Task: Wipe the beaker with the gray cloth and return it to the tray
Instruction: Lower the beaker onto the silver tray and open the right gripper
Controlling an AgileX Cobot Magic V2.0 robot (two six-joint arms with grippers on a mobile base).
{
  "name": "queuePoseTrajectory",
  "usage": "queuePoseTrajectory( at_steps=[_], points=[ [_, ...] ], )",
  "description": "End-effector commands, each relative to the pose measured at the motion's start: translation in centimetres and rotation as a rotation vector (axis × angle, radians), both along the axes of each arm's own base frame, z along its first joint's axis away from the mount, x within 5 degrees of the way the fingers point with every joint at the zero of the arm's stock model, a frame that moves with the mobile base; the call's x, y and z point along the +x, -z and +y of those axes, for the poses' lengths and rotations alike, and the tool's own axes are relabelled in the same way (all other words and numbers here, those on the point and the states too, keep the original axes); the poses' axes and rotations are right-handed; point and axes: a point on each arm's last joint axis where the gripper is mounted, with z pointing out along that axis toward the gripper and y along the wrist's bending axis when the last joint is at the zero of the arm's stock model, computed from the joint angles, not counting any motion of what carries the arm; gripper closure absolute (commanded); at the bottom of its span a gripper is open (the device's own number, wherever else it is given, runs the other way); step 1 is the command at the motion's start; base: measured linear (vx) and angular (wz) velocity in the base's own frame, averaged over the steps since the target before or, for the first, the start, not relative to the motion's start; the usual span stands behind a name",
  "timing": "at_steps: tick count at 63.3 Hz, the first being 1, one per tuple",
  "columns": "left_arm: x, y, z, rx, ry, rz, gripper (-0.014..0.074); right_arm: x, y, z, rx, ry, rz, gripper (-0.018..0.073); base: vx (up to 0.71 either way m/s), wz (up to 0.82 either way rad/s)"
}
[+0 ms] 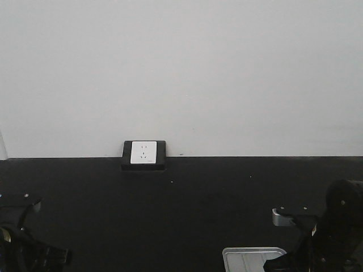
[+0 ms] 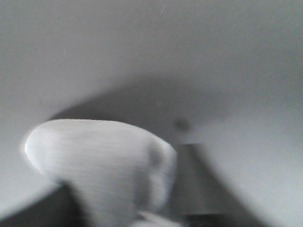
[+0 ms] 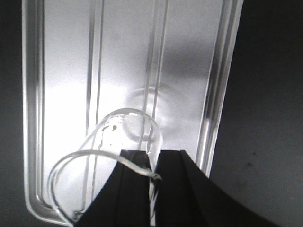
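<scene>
Glass beaker (image 3: 128, 137), clear, pinched at rim by R gripper (image 3: 154, 158) over shallow silver metal tray (image 3: 61, 71); thin hold cd slip, tipping it. L gripper (image 1: 28, 249): can't tell.

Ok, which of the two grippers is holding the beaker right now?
The right gripper: its fingers pinch the rim of the glass beaker over the silver tray. The left wrist view is a blur with no beaker visible.

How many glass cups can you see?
1. The glass beaker is over the silver tray, its rim pinched by the right arm's fingers. More could be hidden outside these views.
</scene>
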Motion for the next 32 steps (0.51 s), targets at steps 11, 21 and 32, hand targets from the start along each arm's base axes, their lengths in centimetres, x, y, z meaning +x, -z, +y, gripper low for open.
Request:
queuePoseTrajectory(
  at_steps=[11,21,32],
  points=[
    [0.0,-8.6,-0.1,-0.033,0.009,-0.242,-0.0060,0.7,-1.4,0.1,0.018,0.002,-0.091,0.0567,0.00,0.00],
    [-0.7,-11.0,0.0,-0.042,0.010,-0.307,-0.0020,1.1,-0.3,0.4,0.009,-0.004,-0.061,0.0567,0.00,0.00],
    [-1.4,-11.1,0.1,-0.037,0.014,-0.267,0.0029,2.6,-0.5,1.6,0.013,0.003,-0.073,0.0567,0.00,0.00]
  ],
)
